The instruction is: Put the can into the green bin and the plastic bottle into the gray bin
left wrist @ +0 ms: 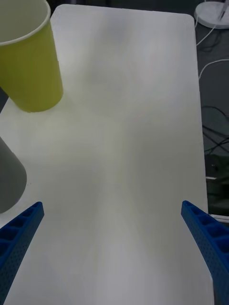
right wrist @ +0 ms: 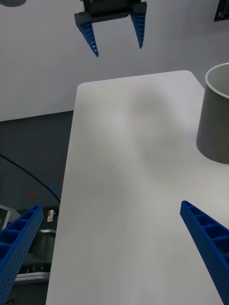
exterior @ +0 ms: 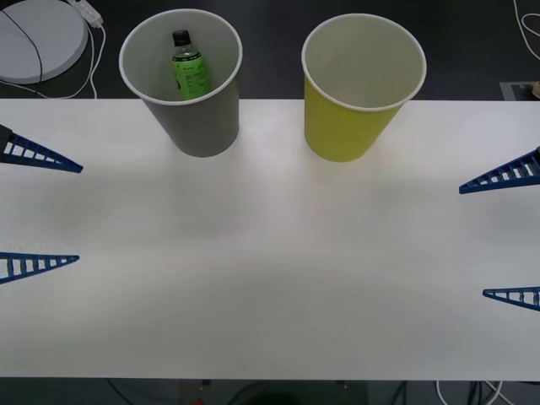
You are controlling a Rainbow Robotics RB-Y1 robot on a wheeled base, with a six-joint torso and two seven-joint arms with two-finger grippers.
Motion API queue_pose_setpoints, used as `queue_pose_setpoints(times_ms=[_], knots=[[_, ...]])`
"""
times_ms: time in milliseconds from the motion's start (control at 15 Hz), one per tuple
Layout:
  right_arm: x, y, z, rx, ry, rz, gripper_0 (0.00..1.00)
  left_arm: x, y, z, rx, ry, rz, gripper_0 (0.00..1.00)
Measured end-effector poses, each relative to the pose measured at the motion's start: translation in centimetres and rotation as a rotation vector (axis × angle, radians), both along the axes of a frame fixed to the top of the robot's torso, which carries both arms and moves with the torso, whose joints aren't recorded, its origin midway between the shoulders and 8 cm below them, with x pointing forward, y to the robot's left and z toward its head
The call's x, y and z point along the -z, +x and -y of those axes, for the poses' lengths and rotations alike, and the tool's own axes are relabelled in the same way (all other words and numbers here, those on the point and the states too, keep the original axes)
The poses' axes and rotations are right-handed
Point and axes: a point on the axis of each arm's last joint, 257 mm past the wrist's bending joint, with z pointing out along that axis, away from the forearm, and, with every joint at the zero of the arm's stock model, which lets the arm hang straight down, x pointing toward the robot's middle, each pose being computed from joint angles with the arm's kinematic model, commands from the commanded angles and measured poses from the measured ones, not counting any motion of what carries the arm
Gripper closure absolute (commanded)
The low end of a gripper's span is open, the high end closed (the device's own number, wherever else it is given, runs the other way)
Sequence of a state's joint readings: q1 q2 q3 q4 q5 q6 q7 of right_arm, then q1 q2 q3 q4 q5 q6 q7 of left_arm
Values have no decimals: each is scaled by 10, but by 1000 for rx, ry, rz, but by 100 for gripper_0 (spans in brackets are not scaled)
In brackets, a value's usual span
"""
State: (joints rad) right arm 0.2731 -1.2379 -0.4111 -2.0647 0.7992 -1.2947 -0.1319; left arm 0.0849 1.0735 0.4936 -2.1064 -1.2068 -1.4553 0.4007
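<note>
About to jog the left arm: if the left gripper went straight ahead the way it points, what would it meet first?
Likely the table top: the left gripper points down toward the bare table, in front of both bins. Depth is uncertain.

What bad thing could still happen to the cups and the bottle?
The gray bin and the green bin both stand near the table's far edge, so a bump might push one off. The plastic bottle leans inside the gray bin and could shift if it is knocked. The left gripper and right gripper wait open at the sides.
</note>
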Motion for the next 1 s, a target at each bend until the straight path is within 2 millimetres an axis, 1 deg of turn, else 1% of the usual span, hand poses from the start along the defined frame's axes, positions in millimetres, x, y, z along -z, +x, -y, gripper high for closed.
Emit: queue_pose_setpoints(times_ms=[333,1000], knots=[[0,0,0,0,0,0,0,4,-18,-9,41,26,-10,0],[0,0,0,0,0,0,0,7,-23,-7,52,13,-25,0]])
